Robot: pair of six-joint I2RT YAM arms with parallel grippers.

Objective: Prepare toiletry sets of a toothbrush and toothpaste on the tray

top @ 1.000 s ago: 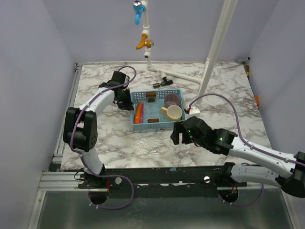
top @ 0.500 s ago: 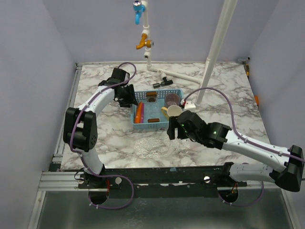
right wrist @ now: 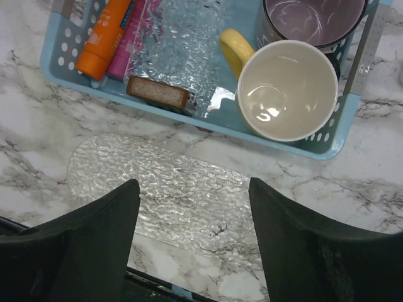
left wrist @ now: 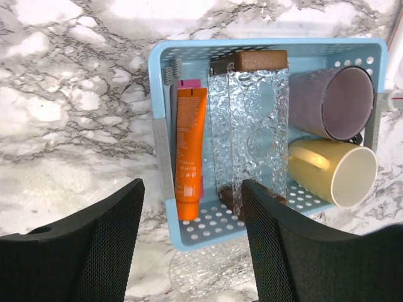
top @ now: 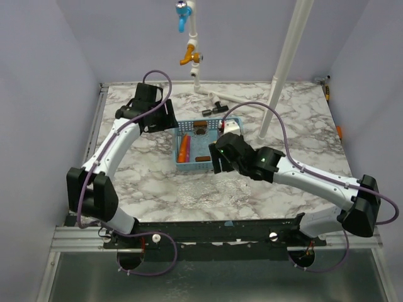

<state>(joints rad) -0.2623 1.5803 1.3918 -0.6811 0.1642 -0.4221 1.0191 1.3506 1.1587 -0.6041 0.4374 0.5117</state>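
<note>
The orange toothpaste point(left wrist: 190, 151) lies in the blue basket point(left wrist: 214, 233), along its left wall. A toothbrush's bristled head point(left wrist: 171, 70) shows beside the tube's top; its handle is mostly hidden. My left gripper point(left wrist: 192, 251) hangs open and empty above the basket's back left corner, and in the top view the left gripper point(top: 164, 121) is at the basket's back left. My right gripper point(right wrist: 195, 251) is open and empty over the clear textured tray point(right wrist: 157, 189) lying flat on the marble in front of the basket point(top: 189, 165). The toothpaste point(right wrist: 104, 38) also shows in the right wrist view.
In the basket stand a clear textured piece with brown ends point(left wrist: 249, 138), a purple cup point(left wrist: 330, 100) and a yellow cup point(left wrist: 334, 173). A pink tube point(right wrist: 129, 44) lies by the orange one. A white pole point(top: 286, 60) and pipe fittings point(top: 214, 108) stand behind.
My left gripper has opened and drawn back and up from the basket's left side. My right arm has swung left, to the basket's front edge.
</note>
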